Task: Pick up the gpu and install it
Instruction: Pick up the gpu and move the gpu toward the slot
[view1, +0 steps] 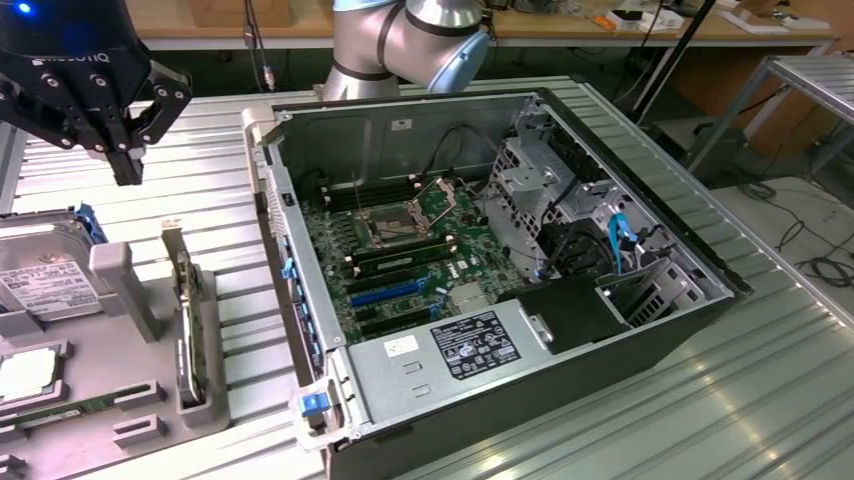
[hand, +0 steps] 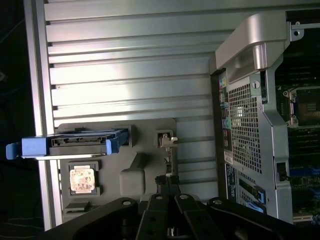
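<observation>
Gpu (view1: 190, 320) shows edge-on, so its cooler and fan face cannot be made out. It is a thin dark card with a silver end bracket (view1: 171, 250), upright in a grey holder (view1: 131, 290). It stands below the gripper (view1: 127, 172) and well apart from it. The gripper's fingers are pressed together, holding nothing.
</observation>
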